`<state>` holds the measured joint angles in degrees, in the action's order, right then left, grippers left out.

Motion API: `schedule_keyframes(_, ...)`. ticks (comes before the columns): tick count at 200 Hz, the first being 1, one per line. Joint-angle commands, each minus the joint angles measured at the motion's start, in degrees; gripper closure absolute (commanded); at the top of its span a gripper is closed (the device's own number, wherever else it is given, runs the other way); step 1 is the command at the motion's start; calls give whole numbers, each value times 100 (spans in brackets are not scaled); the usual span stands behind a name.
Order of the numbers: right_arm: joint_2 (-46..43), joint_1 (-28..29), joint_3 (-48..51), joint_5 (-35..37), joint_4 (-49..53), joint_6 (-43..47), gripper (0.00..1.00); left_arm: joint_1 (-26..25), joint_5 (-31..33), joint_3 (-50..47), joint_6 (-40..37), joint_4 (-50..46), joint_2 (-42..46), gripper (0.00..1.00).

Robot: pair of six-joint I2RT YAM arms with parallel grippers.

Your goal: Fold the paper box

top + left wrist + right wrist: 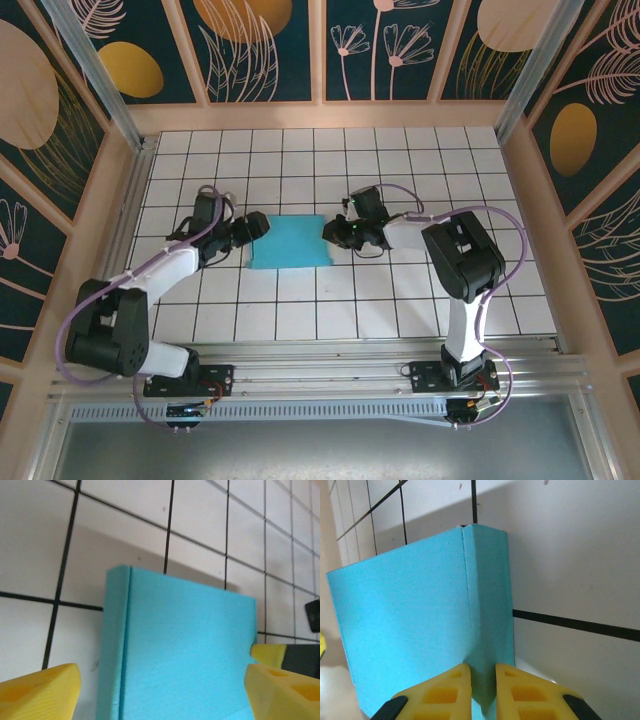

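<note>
There is one paper box on the white tiled surface, lying near the middle of the grid with its turquoise side up. Two arms reach in toward it.

The left gripper sits at the box's 9 o'clock edge. In the left wrist view its two yellow jaws stand wide apart, one to either side of the box and not closed on it. One narrow folded strip runs along that edge.

The right gripper sits at the box's 3 o'clock edge. In the right wrist view its two yellow jaws are drawn close together, clamped on the narrow folded strip of the box, which stands up off the tiles.
</note>
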<state>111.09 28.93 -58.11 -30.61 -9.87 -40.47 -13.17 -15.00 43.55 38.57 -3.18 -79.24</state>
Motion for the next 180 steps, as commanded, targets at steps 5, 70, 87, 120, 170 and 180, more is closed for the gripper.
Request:
schedule_keyframes(5, 360, -228, 379, 179, 502, 217, 84, 128, -112, -61, 307, 23, -17, 12)
schedule_keyframes(70, 500, -552, 583, -235, 207, 294, 84, 297, -1974, -296, 532, 1350, -976, 10)
schedule_keyframes(87, 519, -554, 572, -235, 220, 307, 84, 298, -2192, -313, 678, 1628, -1273, 15)
schedule_keyframes(120, 515, -569, 573, -243, 187, 263, 84, 298, -2794, -569, 1414, 2706, -1776, 34)
schedule_keyframes(170, 399, -571, 520, -387, 259, 191, 83, 289, -2951, -813, 2271, 3523, -1758, 71)
schedule_keyframes(180, 211, -565, 534, -379, 312, 171, 79, 291, -2894, -812, 2364, 3454, -1695, 74)
